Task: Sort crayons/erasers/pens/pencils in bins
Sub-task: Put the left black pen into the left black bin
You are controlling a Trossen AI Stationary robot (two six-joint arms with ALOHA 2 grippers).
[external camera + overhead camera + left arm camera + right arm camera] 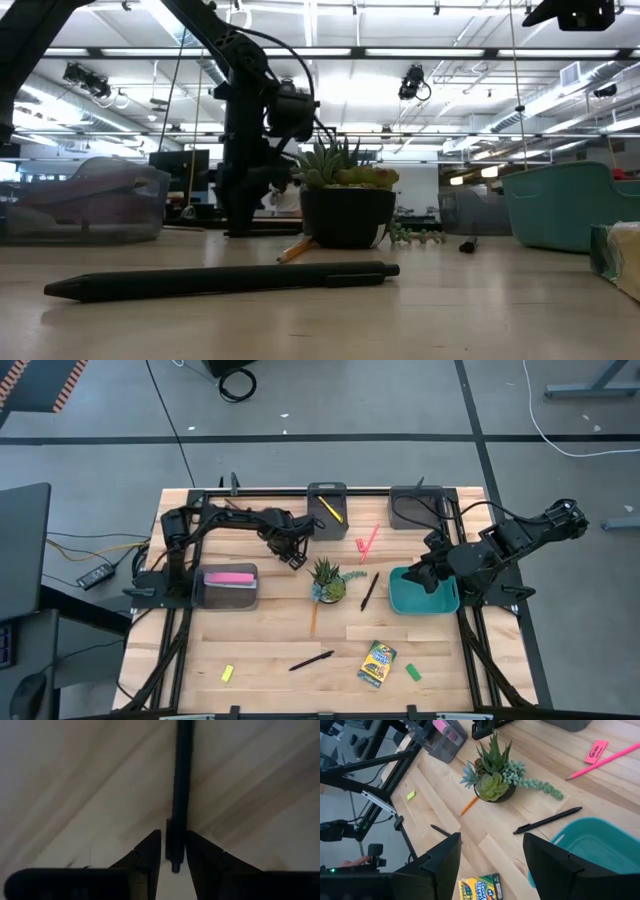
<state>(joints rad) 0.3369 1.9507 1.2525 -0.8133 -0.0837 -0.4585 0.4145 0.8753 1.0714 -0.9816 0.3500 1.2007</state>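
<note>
My left gripper (293,555) points down at the table's far middle, between the dark grey bin (327,510) and the plant, part open around a black pen (180,790). My right gripper (492,865) hovers open over the teal bin (425,598). On the wood lie a crayon box (377,663), two more black pens (311,660) (369,592), a pink pencil (371,538), an orange pencil (313,618), and yellow (227,673), green (413,672) and pink (359,545) erasers. A yellow pen (330,510) lies in the dark grey bin. My left gripper has the black pen's clip end (175,851) between its two parted fingertips (150,851), coming from above and pointing down. The rest of the pen runs level away from the fingers, close over the wood; whether it rests on the table I cannot tell.
A potted plant (328,580) stands mid-table beside my left gripper. A grey bin (230,588) at the left holds a long pink bar. Another grey bin (415,508) sits at the far right. Arm frames run along both side edges.
</note>
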